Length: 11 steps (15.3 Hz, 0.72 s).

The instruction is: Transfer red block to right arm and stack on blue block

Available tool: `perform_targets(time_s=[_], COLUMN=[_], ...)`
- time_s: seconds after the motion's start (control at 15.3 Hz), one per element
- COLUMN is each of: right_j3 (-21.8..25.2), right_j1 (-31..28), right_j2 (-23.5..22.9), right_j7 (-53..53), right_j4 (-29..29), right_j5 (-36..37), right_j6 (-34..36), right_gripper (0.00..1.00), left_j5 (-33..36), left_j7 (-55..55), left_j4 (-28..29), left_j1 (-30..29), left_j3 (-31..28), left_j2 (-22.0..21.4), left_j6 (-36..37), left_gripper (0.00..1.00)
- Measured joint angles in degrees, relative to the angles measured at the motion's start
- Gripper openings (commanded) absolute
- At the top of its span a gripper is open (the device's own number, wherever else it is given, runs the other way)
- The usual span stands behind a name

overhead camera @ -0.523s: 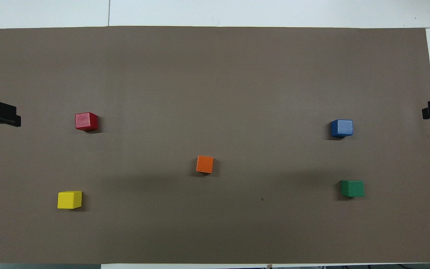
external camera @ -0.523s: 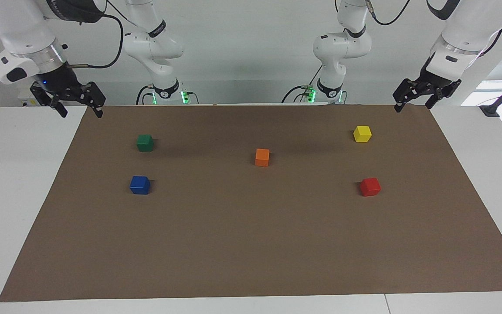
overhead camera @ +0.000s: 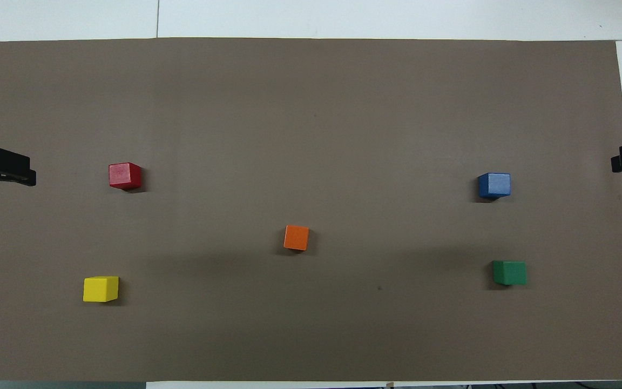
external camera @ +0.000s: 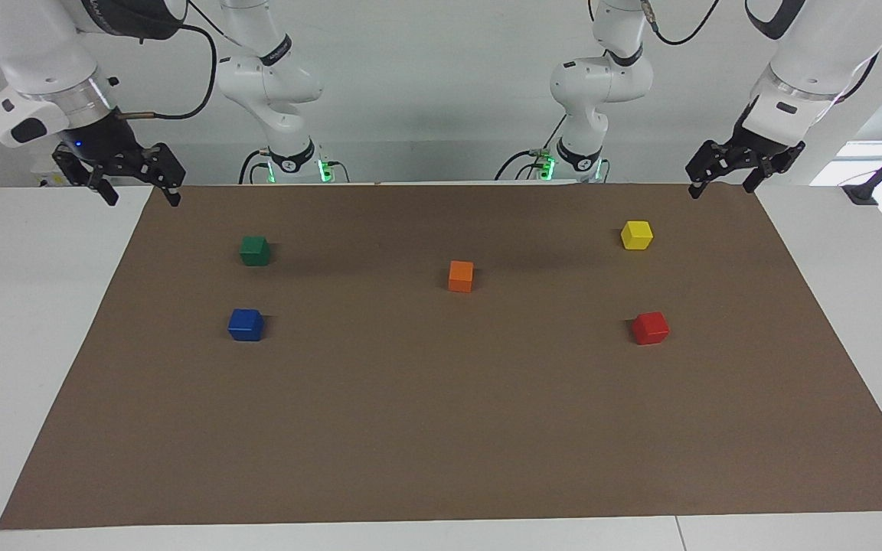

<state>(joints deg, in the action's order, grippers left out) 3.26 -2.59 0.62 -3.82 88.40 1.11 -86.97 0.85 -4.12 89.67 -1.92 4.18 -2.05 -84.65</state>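
The red block (external camera: 650,327) (overhead camera: 124,175) sits on the brown mat (external camera: 441,428) toward the left arm's end of the table. At about the same distance from the robots, the blue block (external camera: 246,324) (overhead camera: 494,185) sits toward the right arm's end. My left gripper (external camera: 720,190) hangs open and empty over the mat's corner by its own base, apart from the red block. Open and empty too, my right gripper (external camera: 143,200) waits over the mat's corner at its end. In the overhead view only a black tip of each shows at the side edges.
A yellow cube (external camera: 636,235) lies nearer to the robots than the red block. A green cube (external camera: 255,250) lies nearer to the robots than the blue block. An orange cube (external camera: 461,275) sits mid-mat. White table borders the mat.
The left gripper has shifted slightly inward over the mat's corner. The right arm and all cubes have not moved.
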Motion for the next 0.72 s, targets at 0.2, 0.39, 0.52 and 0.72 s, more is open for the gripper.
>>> perform_targets(time_s=[0.2,0.39,0.52,0.72], right_j3=[0.1,0.2,0.4,0.7], right_j1=[0.0,-0.1,-0.9,-2.2], right_j2=[0.0,0.5,1.9,5.1], right_j7=[0.0,0.0,0.0,-1.4], right_j4=[0.0,1.4,4.9,12.2], right_j5=[0.0,-1.7,-6.1,-12.5], right_j6=[0.0,0.1,0.0,-2.1], right_gripper=[1.00,1.00,1.00,1.00], left_j5=[0.0,0.0,0.0,0.0], left_j7=[-0.5,-0.4,-0.4,-0.4], left_j4=[6.6,15.5,20.8,25.6], left_j1=[-0.3,-1.0,-1.0,-1.0], left_j3=[-0.3,-0.6,-0.5,-0.4], left_j2=[-1.9,-1.9,-0.6,4.7], left_j6=[-9.1,-19.3,-26.4,-37.1], left_gripper=[1.00,1.00,1.00,1.00])
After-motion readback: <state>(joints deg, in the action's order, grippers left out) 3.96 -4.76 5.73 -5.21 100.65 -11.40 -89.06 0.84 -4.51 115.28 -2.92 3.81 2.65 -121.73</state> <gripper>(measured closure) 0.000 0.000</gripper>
